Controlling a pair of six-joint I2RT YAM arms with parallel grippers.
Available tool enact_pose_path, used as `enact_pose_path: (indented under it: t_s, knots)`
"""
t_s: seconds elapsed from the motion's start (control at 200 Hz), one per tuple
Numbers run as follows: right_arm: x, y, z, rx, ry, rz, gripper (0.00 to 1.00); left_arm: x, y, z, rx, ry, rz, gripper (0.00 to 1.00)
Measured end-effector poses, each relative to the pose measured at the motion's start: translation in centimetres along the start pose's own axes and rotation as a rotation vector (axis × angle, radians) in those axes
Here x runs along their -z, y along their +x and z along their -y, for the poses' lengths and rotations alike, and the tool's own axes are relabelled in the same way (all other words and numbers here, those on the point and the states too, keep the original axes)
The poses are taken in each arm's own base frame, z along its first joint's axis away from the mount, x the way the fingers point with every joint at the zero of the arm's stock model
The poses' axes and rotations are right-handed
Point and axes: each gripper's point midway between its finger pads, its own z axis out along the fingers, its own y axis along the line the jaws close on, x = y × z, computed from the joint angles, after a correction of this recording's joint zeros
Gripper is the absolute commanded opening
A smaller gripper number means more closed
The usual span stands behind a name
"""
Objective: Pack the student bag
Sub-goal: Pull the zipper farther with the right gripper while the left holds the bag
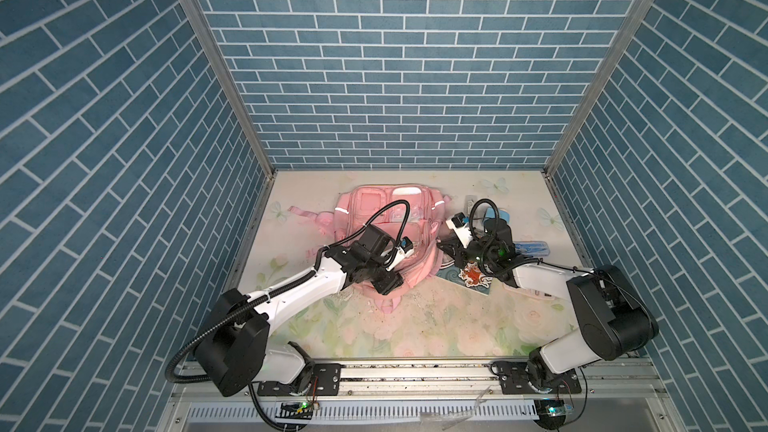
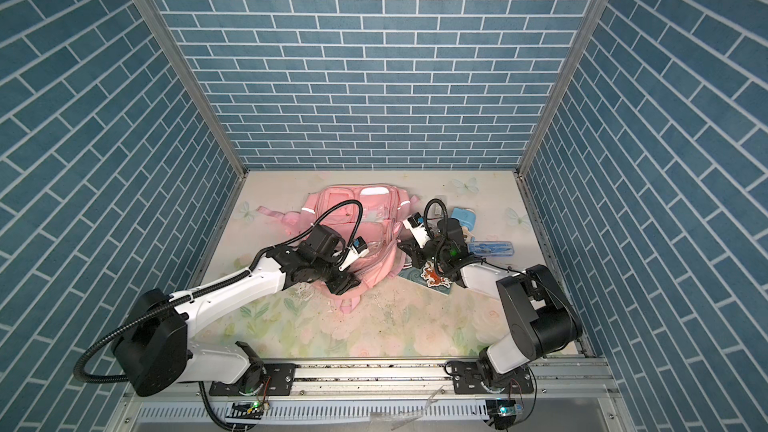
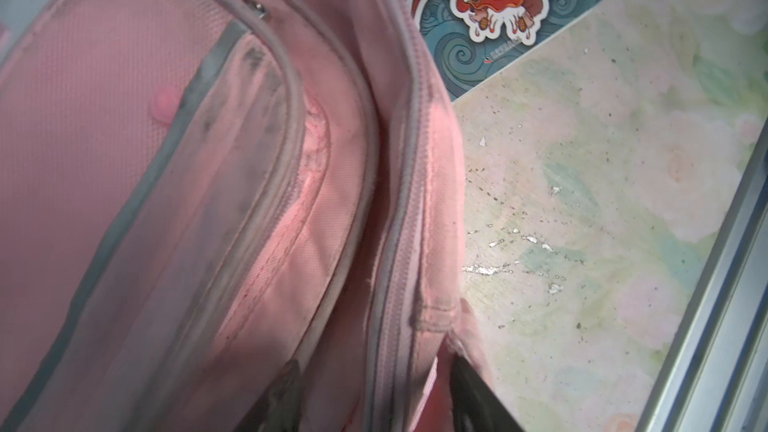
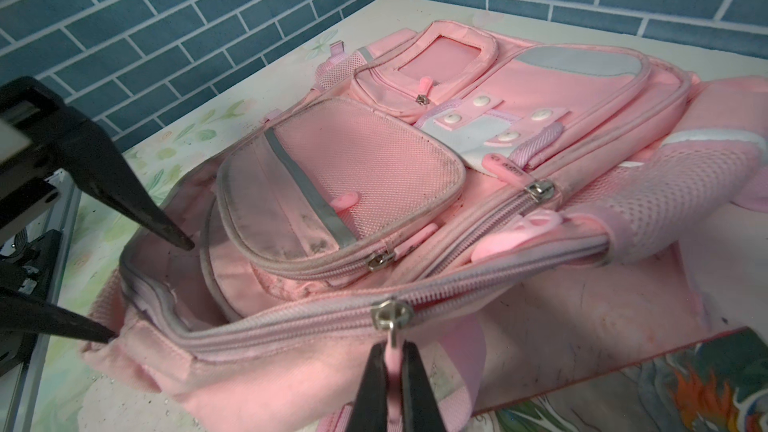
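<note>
The student bag (image 1: 374, 209) (image 2: 332, 205) lies flat on the floral table, a large pink backpack with its front pockets facing up. In the right wrist view its main compartment (image 4: 178, 268) gapes open at the near corner. My right gripper (image 4: 392, 344) (image 1: 444, 249) is shut on the pink pull tab of the main zipper, just below the metal slider (image 4: 392, 314). My left gripper (image 4: 151, 290) (image 3: 374, 367) (image 1: 384, 284) stands with its jaws apart astride the bag's rim. One of its fingertips (image 4: 183, 241) is inside the opening, the other at the outer corner.
A booklet with a red cartoon figure (image 1: 469, 278) (image 3: 498, 14) lies partly under the bag's right edge. Right of the bag are a blue object (image 1: 496, 214) and a clear blue case (image 1: 532, 248). A metal rail (image 3: 706, 326) runs along the table's front edge.
</note>
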Motion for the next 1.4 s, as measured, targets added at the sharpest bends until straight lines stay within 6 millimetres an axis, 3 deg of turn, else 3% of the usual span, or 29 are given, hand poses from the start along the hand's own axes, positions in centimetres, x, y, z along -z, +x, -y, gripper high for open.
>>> enact_pose_path:
  t_s: [0.145, 0.275, 0.63, 0.8, 1.14, 1.395]
  knots:
    - [-0.2, -0.9, 0.3, 0.013, 0.005, 0.000, 0.00, -0.3, -0.4, 0.4, 0.017, 0.023, 0.027, 0.13]
    - [-0.7, -1.0, 0.6, 0.018, 0.000, -0.009, 0.00, -0.8, 0.0, 0.8, 0.036, 0.044, 0.036, 0.00]
    - [-1.2, -1.9, 1.7, 0.017, -0.004, -0.008, 0.00, -0.8, -1.2, 1.1, 0.151, 0.043, 0.121, 0.00]
    - [-1.3, -1.9, 1.2, 0.024, -0.007, -0.010, 0.00, -0.5, -1.3, 0.7, 0.215, 0.039, 0.156, 0.00]
    - [-0.6, -2.4, -3.6, 0.076, -0.088, 0.001, 0.00, 1.3, -1.5, -1.4, 0.325, 0.015, 0.226, 0.00]
    - [-1.5, -2.0, -7.3, 0.104, -0.187, -0.018, 0.00, 2.0, -1.9, -1.6, 0.367, 0.013, 0.251, 0.00]
